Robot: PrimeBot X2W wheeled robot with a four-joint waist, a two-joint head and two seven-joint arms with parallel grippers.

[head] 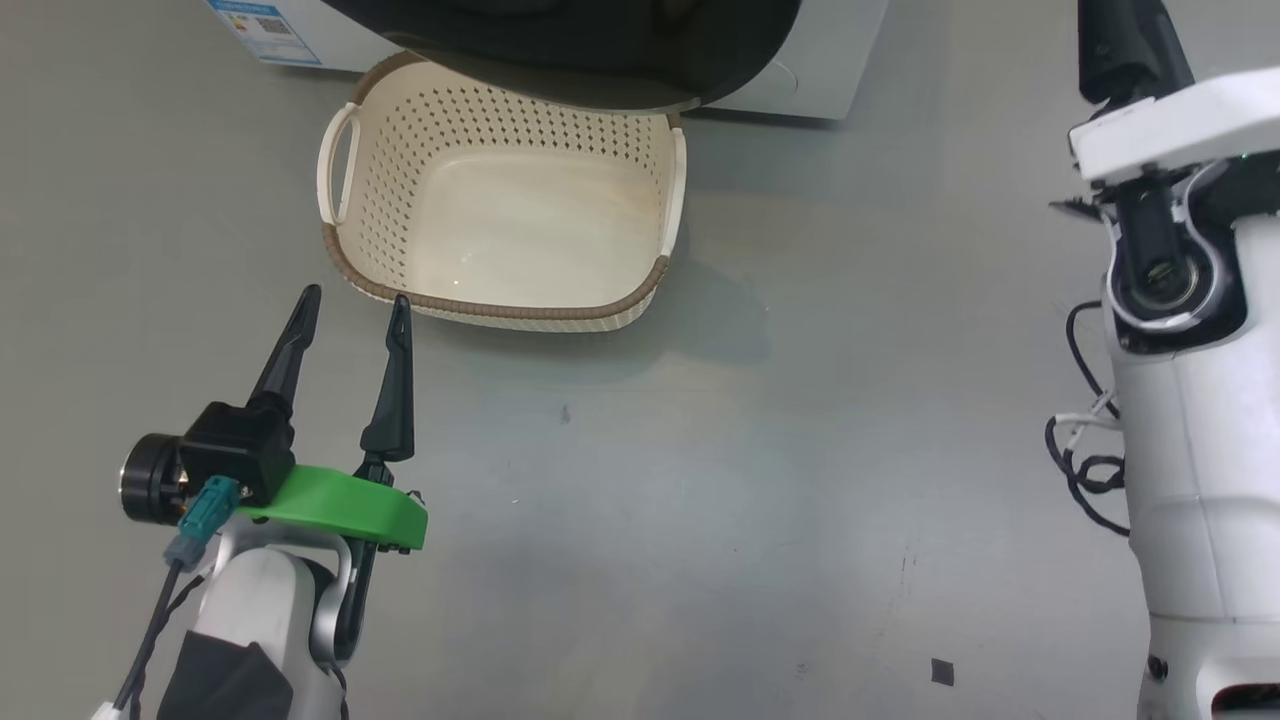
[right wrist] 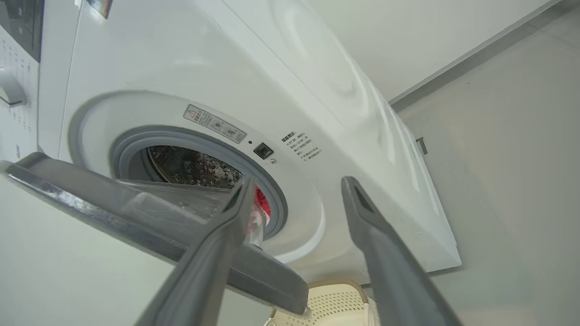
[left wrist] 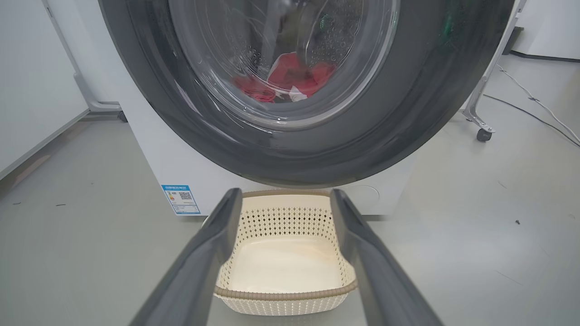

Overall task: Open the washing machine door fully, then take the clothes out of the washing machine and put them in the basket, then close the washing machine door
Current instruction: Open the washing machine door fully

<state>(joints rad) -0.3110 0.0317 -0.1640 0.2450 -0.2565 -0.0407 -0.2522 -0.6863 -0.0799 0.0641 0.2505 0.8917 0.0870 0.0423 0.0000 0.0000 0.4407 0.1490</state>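
My left tool [left wrist: 285, 194] is nearest, low over the floor [head: 700, 500]. Its two dark fingers are spread wide and released, grasping nothing, and it points at the basket [head: 500, 312], just short of the near rim. My right tool [right wrist: 299, 181] is raised beside the washing machine [right wrist: 317, 90], likewise spread and empty, aimed at the gap between the porthole and the washing machine door [right wrist: 136, 226]. Whether a finger touches the door's edge I cannot tell.

As I judge it, only the first step is under way. The door is off its latch and swung partway out, overhanging the far end of the basket. It is not fully open, though: from my left wrist I look through its glass bowl into the drum. The clothes [left wrist: 294, 79] lie low inside the drum, red fabric with a bit of white. The basket stands on the floor right in front of the machine with nothing in it. Left to do: finish swinging the door, take out the clothes, put them in the basket, shut the door.

Counted: one machine, one door, one basket, two tools, and one blue label sticker [left wrist: 180, 198] on the machine's lower front. The red fabric shows as about three lumps; how many garments that makes I cannot tell
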